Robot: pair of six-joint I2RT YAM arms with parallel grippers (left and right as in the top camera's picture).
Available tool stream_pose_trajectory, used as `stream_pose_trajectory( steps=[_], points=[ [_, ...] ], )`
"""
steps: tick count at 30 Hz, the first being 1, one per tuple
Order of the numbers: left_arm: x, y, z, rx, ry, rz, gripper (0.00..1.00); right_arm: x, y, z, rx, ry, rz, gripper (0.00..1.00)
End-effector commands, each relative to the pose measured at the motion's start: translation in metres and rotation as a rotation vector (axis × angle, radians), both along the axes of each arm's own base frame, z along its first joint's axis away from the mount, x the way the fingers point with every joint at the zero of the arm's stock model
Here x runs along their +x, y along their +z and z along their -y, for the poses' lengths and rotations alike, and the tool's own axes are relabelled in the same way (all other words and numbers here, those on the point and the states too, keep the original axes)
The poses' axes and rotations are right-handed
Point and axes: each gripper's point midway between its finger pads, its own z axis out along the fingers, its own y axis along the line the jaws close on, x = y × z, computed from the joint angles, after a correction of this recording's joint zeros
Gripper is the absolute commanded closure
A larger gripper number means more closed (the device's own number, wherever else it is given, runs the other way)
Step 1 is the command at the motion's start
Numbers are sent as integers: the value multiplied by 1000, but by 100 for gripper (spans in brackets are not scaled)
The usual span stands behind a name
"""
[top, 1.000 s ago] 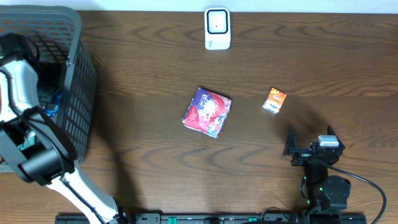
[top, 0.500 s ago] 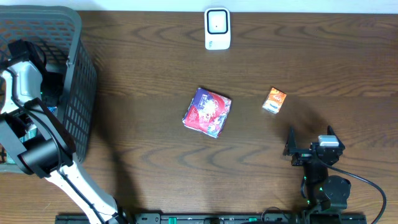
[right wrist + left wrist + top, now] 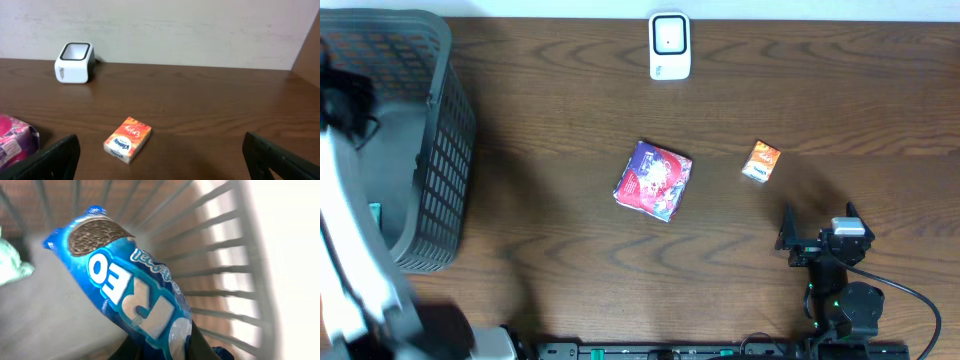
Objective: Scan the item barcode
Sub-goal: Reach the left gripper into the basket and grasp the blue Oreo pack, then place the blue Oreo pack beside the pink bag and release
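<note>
At far left of the dark brown wooden desk (image 3: 570,100): a grey plastic lattice basket (image 3: 445,150). The left wrist view looks into it.

Left end effector (image 3: 165,350): clamped on the lower end of a glossy blue Oreo biscuit packet (image 3: 132,290). Dark fingers (image 3: 131,349) show on either side of the wrapper at the bottom edge of that view.

Orientation of the packet:
- The long axis runs diagonally in the wrist view, from the grip at bottom centre up to the upper left.
- The free end, with the biscuit picture, points to the upper left, away from the fingers and toward the basket bars.
- The white lettering runs along the long axis and reads upside down.
- The printed front faces the camera. The back face is turned away and not seen.

Hard to make out:
- The gripped end is cut off by the frame edge.
- Whether the packet touches the basket floor: cannot tell.
- A pale green crumpled item (image 3: 10,262) sits at the left edge, cut off and unidentified.
- Overhead, the left arm is a white smear over the basket. Neither the packet nor its end effector can be picked out there.

Right end effector (image 3: 818,228): lower right of the desk, jaws wide apart, nothing between them.

Also on the desk, well apart from the basket:
- a white box-shaped scanner (image 3: 669,45) at the far edge
- a purple-and-pink square pouch (image 3: 654,179) in the middle
- a small orange carton (image 3: 761,161) to its right, not touching it
</note>
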Motion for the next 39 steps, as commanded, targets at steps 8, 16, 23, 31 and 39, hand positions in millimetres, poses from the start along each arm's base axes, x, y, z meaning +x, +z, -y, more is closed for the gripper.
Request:
stream_pose_trajectory(
  steps=[8,16,23,31,39],
  points=[
    [-28,169,196,322,-713,447,93,0,-1,1,-8,-2,-2,1],
    [-20,89,404,306,-1392,304,93,0,-1,1,-8,-2,-2,1],
    [-8,-48,516,252,-1676,17,93,0,-1,1,-8,-2,-2,1],
    [-12,-148,546,193,-1740,-221,27,0,-1,1,-8,-2,-2,1],
    [-1,-82,513,212,-1665,-106,17,0,-1,1,-8,-2,-2,1]
  ],
)
